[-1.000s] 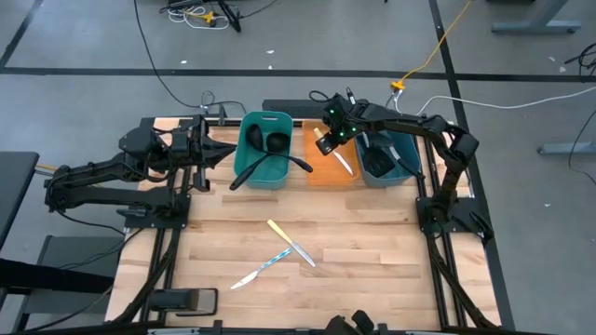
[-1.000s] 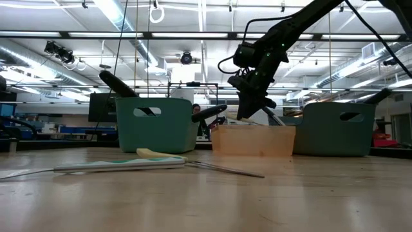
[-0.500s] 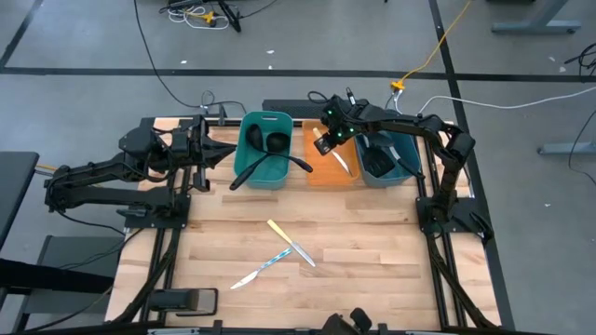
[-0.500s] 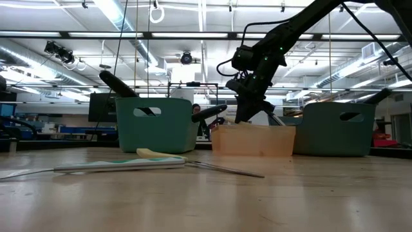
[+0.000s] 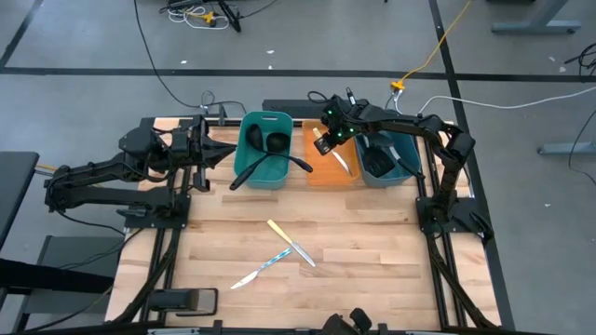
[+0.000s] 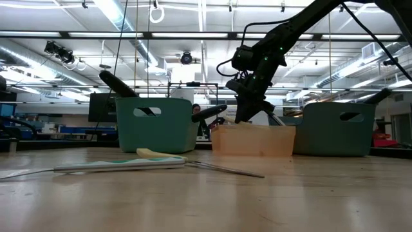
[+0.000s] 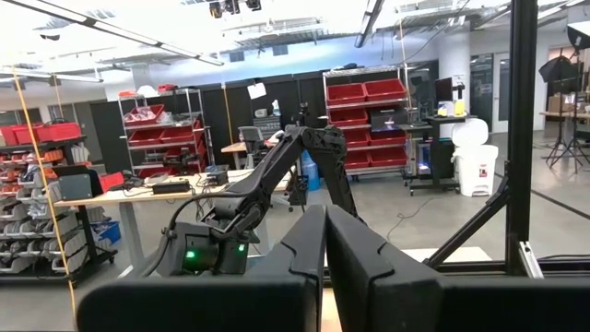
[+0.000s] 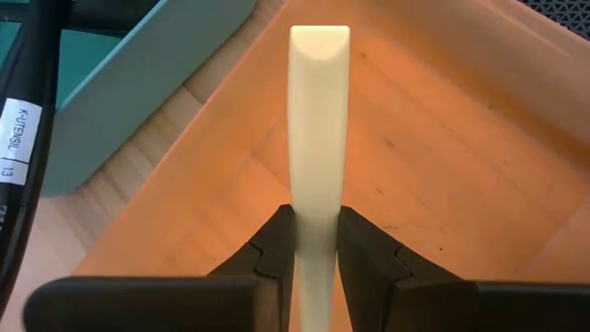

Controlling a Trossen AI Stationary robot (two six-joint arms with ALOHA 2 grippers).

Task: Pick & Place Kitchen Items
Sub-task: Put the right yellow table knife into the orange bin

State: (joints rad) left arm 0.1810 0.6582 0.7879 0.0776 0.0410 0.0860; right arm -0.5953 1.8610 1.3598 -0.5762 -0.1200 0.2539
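High view: nearest the table's front edge, two knives are lying crossed on the bare wood, a pale yellow-handled knife (image 5: 279, 231) over a light-blue-handled knife (image 5: 268, 264), both well apart from the containers at the back. Farther in, the left gripper (image 5: 222, 154) is waiting at the table's left side, just beside the left teal bin (image 5: 248, 126), its fingers (image 7: 355, 254) pressed together around nothing. That bin is holding black ladles (image 5: 265, 141), and a black utensil (image 5: 296, 163) is sticking out over its right wall. Next along, the right gripper (image 5: 323, 144) is hanging over the orange tray (image 5: 317, 177), its fingers (image 8: 369, 254) pinched lightly on the pale handle of a small knife (image 8: 319, 120), whose blade (image 5: 343, 161) is pointing down into the tray. In the low view, that gripper is sitting just above the tray's rim. Beyond it, the right teal bin (image 5: 410, 149) is carrying black spatulas (image 5: 380, 158), at the table's back right corner.
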